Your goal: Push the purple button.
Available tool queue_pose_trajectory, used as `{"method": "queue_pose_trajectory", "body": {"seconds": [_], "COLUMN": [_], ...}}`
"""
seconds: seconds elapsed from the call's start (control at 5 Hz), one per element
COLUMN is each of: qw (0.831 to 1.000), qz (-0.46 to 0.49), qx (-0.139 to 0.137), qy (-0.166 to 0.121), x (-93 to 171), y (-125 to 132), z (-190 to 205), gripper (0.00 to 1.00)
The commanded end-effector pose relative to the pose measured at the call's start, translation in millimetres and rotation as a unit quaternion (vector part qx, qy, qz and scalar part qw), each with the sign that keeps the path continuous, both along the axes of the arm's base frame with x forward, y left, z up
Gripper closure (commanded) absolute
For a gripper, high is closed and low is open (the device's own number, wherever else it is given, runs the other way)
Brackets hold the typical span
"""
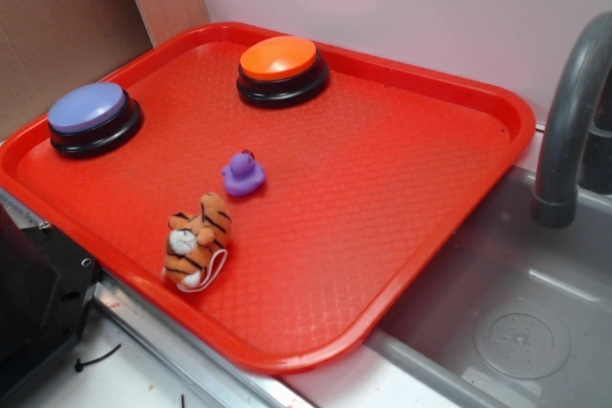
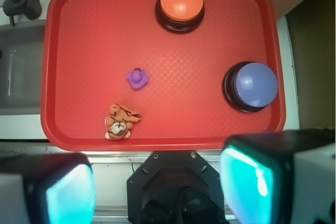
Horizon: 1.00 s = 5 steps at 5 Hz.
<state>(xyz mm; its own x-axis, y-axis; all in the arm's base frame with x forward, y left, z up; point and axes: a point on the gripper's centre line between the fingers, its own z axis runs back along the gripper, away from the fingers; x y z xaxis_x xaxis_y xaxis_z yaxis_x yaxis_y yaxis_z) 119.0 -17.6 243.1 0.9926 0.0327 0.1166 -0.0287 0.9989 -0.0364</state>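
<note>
On the tray's (image 2: 52, 51) right edge sits the purple button (image 2: 254, 84); your fingers (image 2: 71, 195) are wide open, empty — centre over its dome, press straight down, avoid the orange button (image 2: 181, 1).

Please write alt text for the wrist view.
A red tray holds a purple button at right, an orange button on top, a small purple duck and a toy tiger. The open pincer fills the bottom edge.
</note>
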Motion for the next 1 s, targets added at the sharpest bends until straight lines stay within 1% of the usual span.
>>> {"method": "queue_pose_trajectory", "body": {"seconds": [0.0, 0.2, 0.4, 0.6, 0.8], "qw": [1.000, 0.991, 0.967, 0.944, 0.928], "qz": [0.000, 0.123, 0.245, 0.319, 0.363], "qx": [0.000, 0.020, 0.001, 0.016, 0.027], "qy": [0.000, 0.055, 0.071, 0.081, 0.079], "x": [0, 45, 69, 72, 58], "y": [0, 50, 108, 163, 186], "z": [0, -50, -91, -127, -156], "gripper": [0.00, 0.00, 0.00, 0.00, 0.00]}}
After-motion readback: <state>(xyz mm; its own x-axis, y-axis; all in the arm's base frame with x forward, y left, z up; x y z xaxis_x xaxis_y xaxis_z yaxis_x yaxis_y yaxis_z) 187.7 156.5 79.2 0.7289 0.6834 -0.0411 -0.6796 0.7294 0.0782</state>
